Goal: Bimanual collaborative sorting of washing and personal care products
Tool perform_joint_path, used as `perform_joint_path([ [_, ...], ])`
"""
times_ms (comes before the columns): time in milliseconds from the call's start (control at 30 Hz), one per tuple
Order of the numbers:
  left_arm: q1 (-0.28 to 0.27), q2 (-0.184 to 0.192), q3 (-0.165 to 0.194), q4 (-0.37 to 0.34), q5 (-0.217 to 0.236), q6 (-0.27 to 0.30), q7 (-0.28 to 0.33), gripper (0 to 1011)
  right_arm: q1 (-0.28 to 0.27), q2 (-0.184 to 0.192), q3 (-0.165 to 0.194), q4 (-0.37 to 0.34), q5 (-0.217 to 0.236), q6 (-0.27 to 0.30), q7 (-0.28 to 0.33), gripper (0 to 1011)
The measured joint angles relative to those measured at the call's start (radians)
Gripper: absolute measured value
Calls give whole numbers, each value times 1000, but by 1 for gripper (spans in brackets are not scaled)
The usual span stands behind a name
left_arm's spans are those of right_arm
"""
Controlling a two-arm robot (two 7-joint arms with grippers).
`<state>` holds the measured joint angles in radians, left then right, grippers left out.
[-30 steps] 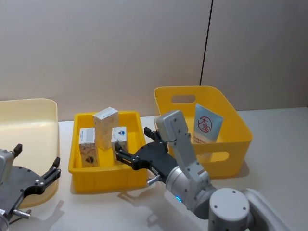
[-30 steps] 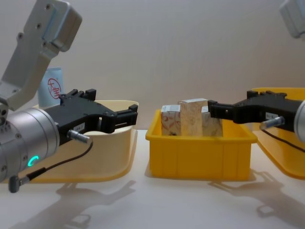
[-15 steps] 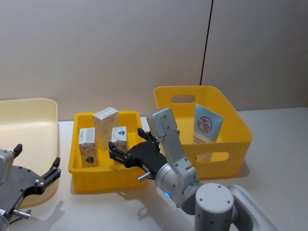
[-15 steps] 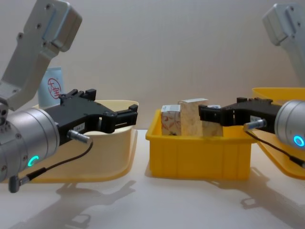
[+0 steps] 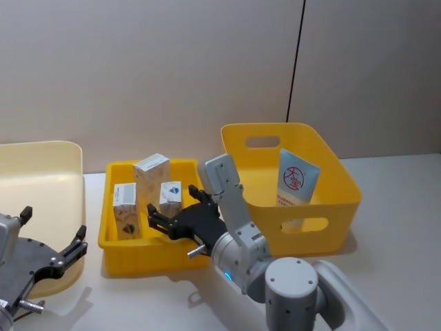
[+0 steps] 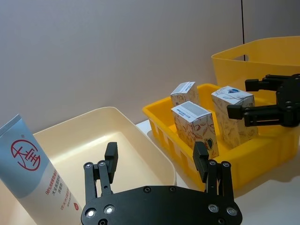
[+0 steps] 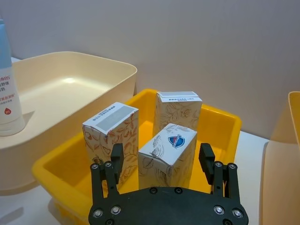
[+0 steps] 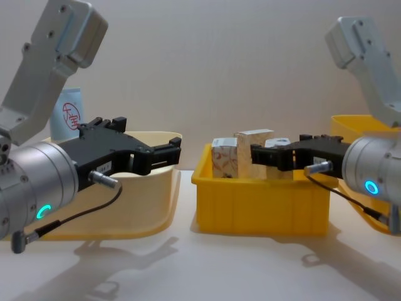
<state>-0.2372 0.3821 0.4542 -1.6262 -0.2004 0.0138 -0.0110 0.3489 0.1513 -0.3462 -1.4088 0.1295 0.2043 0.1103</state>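
Observation:
Three small cartons with mottled beige prints stand in the shallow yellow tray [image 5: 148,252]: one at the left [image 5: 125,210], a taller one behind [image 5: 151,181], and one with a blue logo [image 5: 170,193]. My right gripper [image 5: 172,205] is open, reaching over the tray's right side, its fingers either side of the blue-logo carton [image 7: 171,145]. A pale-blue tube [image 5: 296,181] with a red circled character leans inside the deep yellow bin [image 5: 341,181]. Another tube [image 6: 33,168] stands in the cream bin [image 6: 140,140]. My left gripper [image 6: 156,161] is open, low in front of the cream bin.
The cream bin [image 5: 41,155] sits at the far left, the shallow tray in the middle, and the deep yellow bin at the right, all close together on a white table. A plain wall stands behind. Bare table lies in front of the tray [image 8: 250,263].
My right gripper has swung leftward from the tray's right rim, over the tray, to the blue-logo carton. The left arm and the cartons have not moved.

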Motion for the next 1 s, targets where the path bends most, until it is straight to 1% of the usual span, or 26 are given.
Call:
perform_joint_path([
  [533,0,0,0,0,0,0,0,1000,55,-34,-13,82,-45,-6,-17,1001],
  [933,0,0,0,0,0,0,0,1000,80,-58,-9,124,-80,4,-59,1001],
  [1000,0,0,0,0,0,0,0,1000,82,-60,-8,127,-83,6,-63,978],
])
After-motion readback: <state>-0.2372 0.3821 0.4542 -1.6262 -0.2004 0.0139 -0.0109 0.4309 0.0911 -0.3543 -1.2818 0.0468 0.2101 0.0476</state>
